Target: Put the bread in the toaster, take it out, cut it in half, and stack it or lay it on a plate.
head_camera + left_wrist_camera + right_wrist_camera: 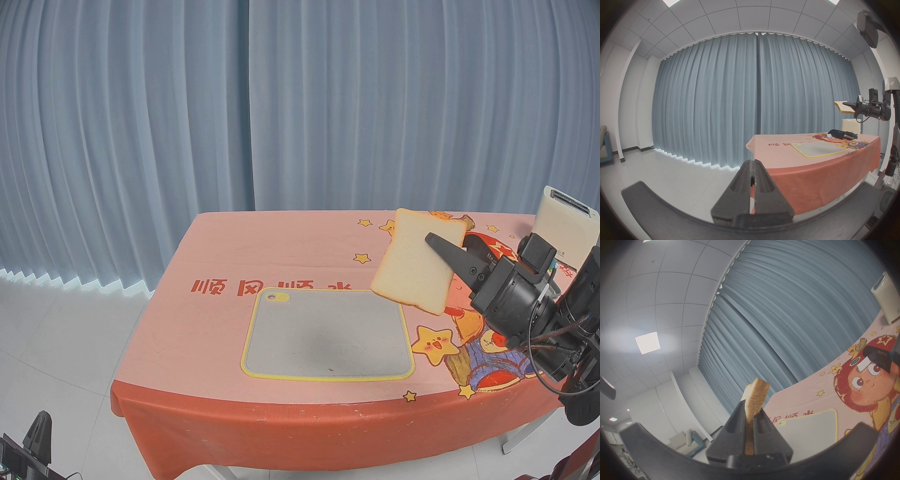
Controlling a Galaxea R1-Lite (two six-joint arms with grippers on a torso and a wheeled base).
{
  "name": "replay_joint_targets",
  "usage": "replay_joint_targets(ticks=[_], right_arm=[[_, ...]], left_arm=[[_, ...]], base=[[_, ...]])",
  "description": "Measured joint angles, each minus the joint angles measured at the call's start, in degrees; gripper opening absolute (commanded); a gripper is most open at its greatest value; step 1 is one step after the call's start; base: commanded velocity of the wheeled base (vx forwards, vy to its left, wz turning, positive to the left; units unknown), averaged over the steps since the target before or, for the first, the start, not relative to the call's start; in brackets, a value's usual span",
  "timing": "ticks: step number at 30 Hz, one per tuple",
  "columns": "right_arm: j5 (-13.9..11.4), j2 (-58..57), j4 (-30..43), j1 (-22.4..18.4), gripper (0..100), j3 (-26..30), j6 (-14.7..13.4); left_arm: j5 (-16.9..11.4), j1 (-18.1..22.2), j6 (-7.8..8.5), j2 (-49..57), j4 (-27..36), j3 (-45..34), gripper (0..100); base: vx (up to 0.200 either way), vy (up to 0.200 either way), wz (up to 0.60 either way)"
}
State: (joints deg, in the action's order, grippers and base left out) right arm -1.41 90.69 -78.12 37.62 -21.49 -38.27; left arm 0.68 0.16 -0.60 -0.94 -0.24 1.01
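Note:
A slice of bread (412, 262) with a tan crust hangs in the air above the right end of the cutting board (328, 334). My right gripper (440, 242) is shut on the slice's right edge. The right wrist view shows the bread (755, 397) edge-on between the fingers (736, 424). The cream toaster (565, 228) stands at the table's far right corner, behind the right arm. My left gripper (753, 167) is shut on nothing, low and well off the table's left side. From there the bread (842, 107) appears far off, above the table.
A grey cutting board with a yellow rim (817, 149) lies at the front middle of the pink-clothed table (219, 262). A black object (842, 134) with a white label lies on the cloth near the toaster (851, 125). Blue curtains hang behind.

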Motion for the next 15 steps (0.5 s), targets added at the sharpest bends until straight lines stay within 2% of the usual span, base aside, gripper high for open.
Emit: replay_joint_targets(ticks=[4,11,15], right_arm=[[0.0,0.0,0.0,0.5,0,-0.4,-1.6],[0.1,-0.7,1.0,2.9,0,-0.7,-1.6],[0.1,-0.8,2.1,3.4,0,-3.0,-1.6]], left_arm=[[0.0,0.0,0.02,0.0,0.0,0.0,0],[0.0,0.0,0.02,0.0,0.0,0.0,0],[0.0,0.0,0.05,0.0,0.0,0.0,0]], base=[[0.000,0.000,0.00],[0.000,0.000,0.00],[0.000,0.000,0.00]])
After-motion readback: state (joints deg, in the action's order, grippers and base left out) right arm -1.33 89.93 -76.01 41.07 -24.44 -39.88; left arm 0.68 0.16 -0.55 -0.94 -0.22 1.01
